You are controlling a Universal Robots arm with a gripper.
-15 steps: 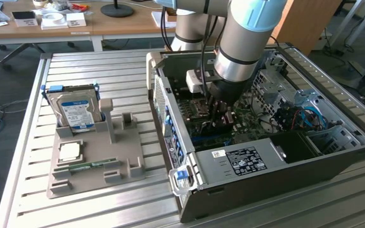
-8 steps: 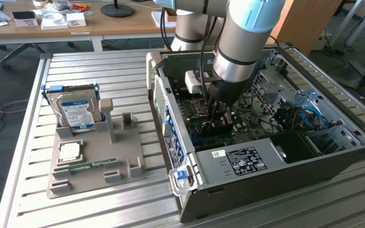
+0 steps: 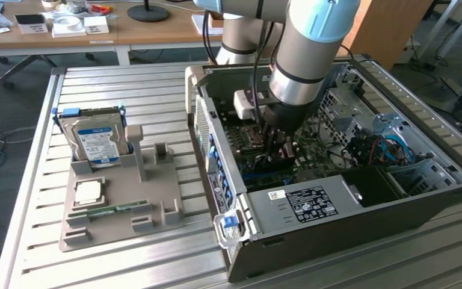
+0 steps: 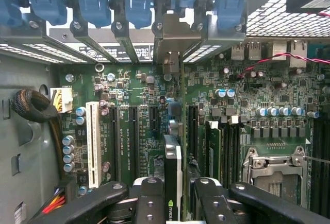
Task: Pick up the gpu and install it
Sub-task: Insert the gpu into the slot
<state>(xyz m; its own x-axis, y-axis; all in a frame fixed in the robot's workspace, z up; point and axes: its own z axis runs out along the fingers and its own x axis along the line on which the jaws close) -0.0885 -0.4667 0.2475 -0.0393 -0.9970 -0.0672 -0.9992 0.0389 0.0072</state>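
The gpu [image 4: 172, 170] stands on edge over the green motherboard [image 4: 139, 131], seen edge-on as a thin dark card with a logo near my fingers. Its metal bracket [image 4: 170, 41] reaches the rear slot openings of the case. My gripper [image 4: 178, 203] is shut on the card, one black finger [image 4: 149, 198] on each side of it. The card lines up with a long expansion slot between the black slots and the memory sockets. In the exterior view the gripper [image 3: 279, 150] is down inside the open computer case [image 3: 239, 241], over the board.
Blue slot latches [image 4: 139, 5] line the rear of the case. A white slot [image 4: 93, 136] and the CPU socket [image 4: 273, 170] flank the card. On the exterior view's left a grey tray [image 3: 159, 214] holds a hard drive [image 3: 94, 141], a CPU chip [image 3: 86, 191] and a memory stick [image 3: 110, 211].
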